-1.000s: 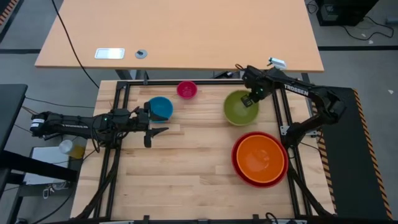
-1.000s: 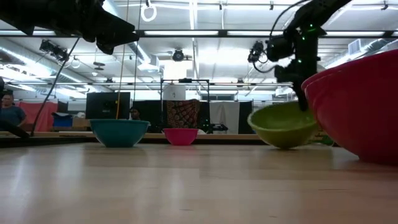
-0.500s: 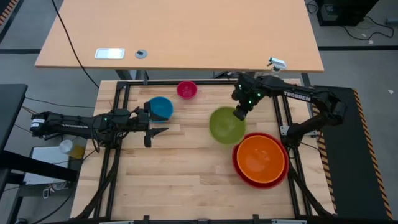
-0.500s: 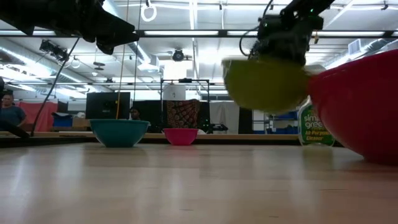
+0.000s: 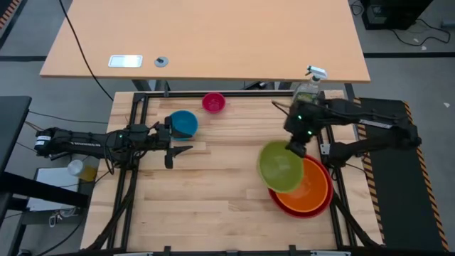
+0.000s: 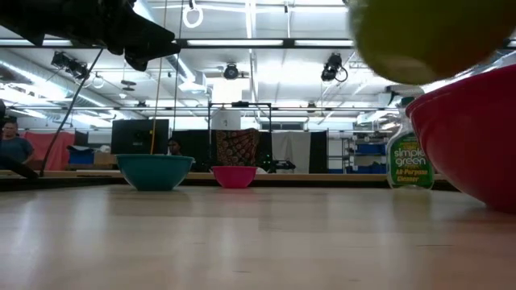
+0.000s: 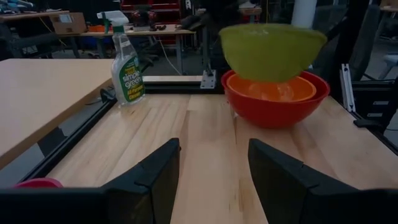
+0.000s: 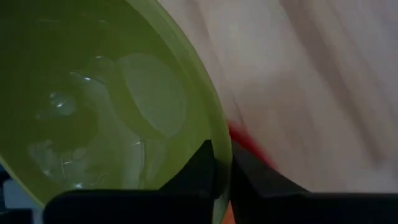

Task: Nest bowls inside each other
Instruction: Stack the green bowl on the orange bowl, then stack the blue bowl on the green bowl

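The lime green bowl [image 5: 279,167] hangs in the air over the left part of the orange bowl [image 5: 311,186], with my right gripper [image 5: 294,148] shut on it. The orange bowl sits nested in the red bowl [image 5: 301,210] near the table's right edge. The blue bowl [image 5: 183,123] and the small pink bowl [image 5: 213,102] stand mouth up on the far left part of the table. My left gripper [image 5: 185,142] stays open just to the near side of the blue bowl, holding nothing. My right gripper pinches the green bowl's rim [image 8: 219,152] on its far right side, one finger inside the bowl and one outside. The fingers slant down from above. The bowl is lifted clear, mouth up and slightly tilted [image 7: 272,50], above the orange bowl.
A green spray bottle [image 5: 307,90] stands at the table's far right edge, behind the right arm. A black frame [image 5: 213,93] borders the tabletop. Bare wood lies in the middle and near left of the table [image 5: 206,199].
My right gripper has lifted the green bowl off the table at the far right. It has carried the bowl up and toward the near edge, turning as it went. The bowl now hangs clear over the orange and red bowls.
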Robot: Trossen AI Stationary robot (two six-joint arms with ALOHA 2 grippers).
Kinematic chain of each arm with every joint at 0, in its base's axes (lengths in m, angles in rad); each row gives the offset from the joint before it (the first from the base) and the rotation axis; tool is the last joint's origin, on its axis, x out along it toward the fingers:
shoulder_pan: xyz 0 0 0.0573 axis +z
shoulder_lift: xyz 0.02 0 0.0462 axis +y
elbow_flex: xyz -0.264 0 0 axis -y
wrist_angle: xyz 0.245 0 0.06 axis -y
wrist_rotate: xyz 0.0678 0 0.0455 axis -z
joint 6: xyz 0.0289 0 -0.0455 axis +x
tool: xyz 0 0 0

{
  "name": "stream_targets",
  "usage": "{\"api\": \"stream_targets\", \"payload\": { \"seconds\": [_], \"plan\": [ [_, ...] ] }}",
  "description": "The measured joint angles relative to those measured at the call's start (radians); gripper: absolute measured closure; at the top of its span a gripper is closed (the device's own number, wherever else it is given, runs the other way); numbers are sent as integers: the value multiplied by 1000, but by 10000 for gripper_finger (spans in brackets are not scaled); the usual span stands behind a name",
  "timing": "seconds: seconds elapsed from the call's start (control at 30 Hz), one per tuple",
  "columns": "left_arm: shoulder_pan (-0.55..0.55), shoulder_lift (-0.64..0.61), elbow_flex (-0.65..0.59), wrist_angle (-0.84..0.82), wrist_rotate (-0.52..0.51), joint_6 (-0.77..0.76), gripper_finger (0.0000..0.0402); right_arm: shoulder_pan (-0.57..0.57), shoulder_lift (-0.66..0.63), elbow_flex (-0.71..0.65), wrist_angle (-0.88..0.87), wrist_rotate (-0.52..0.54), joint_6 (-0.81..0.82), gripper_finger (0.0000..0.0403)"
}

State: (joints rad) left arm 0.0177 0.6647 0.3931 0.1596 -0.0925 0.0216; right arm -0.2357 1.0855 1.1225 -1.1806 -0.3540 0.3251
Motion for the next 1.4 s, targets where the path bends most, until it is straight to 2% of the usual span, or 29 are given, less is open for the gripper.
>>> {"api": "stream_targets", "payload": {
  "seconds": [0.13,0.23,0.43,0.6,0.73,0.93,1.07,1.23,1.3,1.4],
  "plan": [
    [0,0,0,0,0,0,209,75,-32,0,-201,63,145,367],
    [0,0,0,0,0,0,209,128,-33,0,-287,91,232,367],
    [0,0,0,0,0,-3,209,206,-9,-61,-301,107,309,367],
    [0,0,0,-1,0,-3,209,234,26,-165,-309,53,311,367],
    [0,0,0,1,0,-3,209,234,64,-214,-294,70,363,361],
    [0,0,0,2,0,-2,209,231,115,-222,-240,46,383,298],
    [0,0,0,11,0,-2,209,208,147,-222,-316,-29,405,252],
    [0,0,0,19,0,-1,209,182,179,-210,-391,-111,482,238],
    [0,0,0,22,0,8,209,181,183,-182,-388,-74,488,241],
    [0,-4,1,23,0,19,209,181,201,-131,-385,81,500,246]
  ]
}}
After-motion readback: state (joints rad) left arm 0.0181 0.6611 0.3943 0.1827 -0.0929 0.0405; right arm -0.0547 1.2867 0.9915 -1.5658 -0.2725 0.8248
